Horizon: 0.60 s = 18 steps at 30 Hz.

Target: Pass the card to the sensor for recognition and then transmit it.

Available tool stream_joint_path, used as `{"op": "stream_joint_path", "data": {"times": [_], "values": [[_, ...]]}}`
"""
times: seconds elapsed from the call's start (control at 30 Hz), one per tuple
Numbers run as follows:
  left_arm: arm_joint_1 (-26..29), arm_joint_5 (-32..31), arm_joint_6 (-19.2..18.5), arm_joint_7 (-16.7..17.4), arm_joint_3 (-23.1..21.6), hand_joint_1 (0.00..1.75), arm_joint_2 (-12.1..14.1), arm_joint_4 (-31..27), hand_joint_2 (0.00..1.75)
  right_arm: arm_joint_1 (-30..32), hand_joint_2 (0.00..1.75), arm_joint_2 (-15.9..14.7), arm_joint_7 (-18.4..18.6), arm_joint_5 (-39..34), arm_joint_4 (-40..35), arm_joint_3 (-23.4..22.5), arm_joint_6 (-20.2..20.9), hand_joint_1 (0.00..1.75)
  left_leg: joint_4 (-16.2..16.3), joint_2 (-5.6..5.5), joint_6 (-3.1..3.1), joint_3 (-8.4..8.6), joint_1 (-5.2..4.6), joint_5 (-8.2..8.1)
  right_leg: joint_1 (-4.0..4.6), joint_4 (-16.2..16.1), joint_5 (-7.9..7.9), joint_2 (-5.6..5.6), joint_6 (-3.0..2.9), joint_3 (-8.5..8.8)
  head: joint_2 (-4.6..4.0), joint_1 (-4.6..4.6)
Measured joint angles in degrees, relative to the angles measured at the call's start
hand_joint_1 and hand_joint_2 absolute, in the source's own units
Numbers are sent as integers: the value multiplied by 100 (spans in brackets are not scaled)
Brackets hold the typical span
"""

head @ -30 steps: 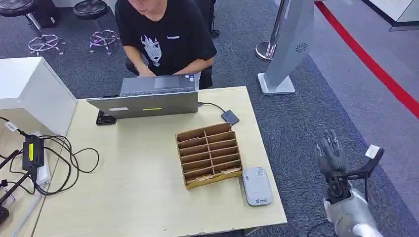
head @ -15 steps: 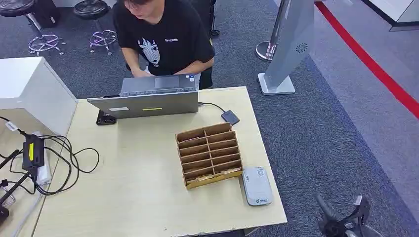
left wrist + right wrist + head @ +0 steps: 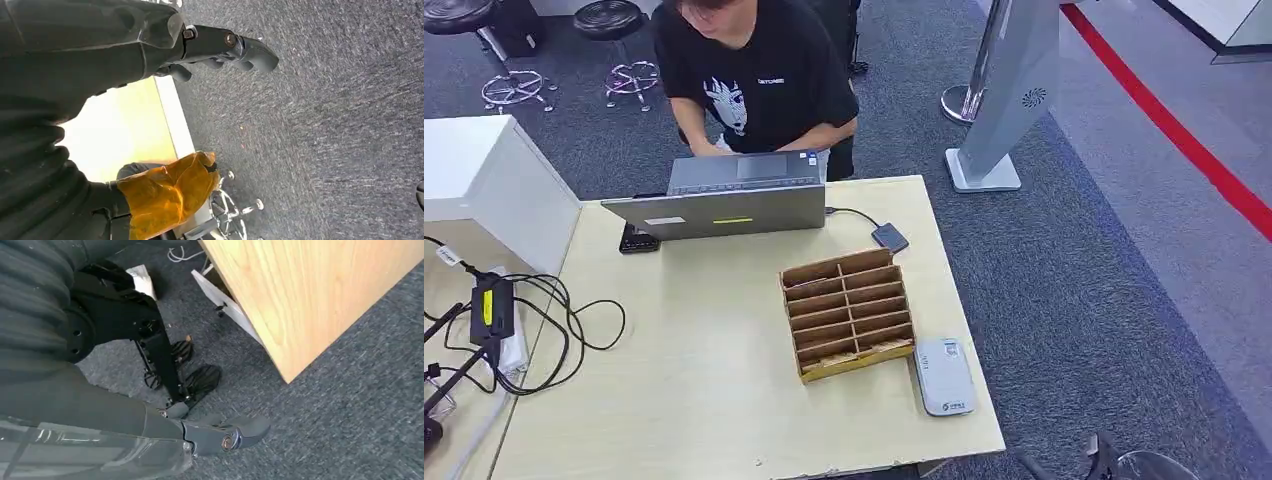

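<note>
While both arms hang beside the tabletop (image 3: 724, 400), right hand (image 3: 220, 432) and left hand (image 3: 225, 47) hold nothing, fingers probably loosely spread; sensor (image 3: 943, 376) well above them, untouched.

Head view: high vantage, facing forward and down over the wooden table (image 3: 704, 400), taking in the whole top and the grey carpet (image 3: 1084, 280) to its right.

Left wrist view: close behind the left hand (image 3: 220, 47), facing the carpet, table edge (image 3: 167, 112) alongside (frame turned).

Right wrist view: close behind the right hand (image 3: 220, 435), above and beside the table's corner, facing the carpet.

Shared by all three: table and carpet.
</note>
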Motion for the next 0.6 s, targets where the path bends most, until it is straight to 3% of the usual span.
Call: {"op": "stream_joint_path", "data": {"times": [0.47, 0.6], "values": [[-3, -2, -2, 0, 0, 0, 0, 0, 175, 2, 175, 42, 4, 23, 24, 81, -15, 0, 0, 0, 0, 1, 0, 0, 0, 0, 0, 1, 0, 0, 0, -2], [-4, -92, -17, 0, 0, 0, 0, 0, 175, 9, 175, 42, 263, 847, 37, 394, -96, 0, 0, 1, 0, 1, 0, 0, 0, 0, 0, 3, 0, 0, 0, 0]]}}
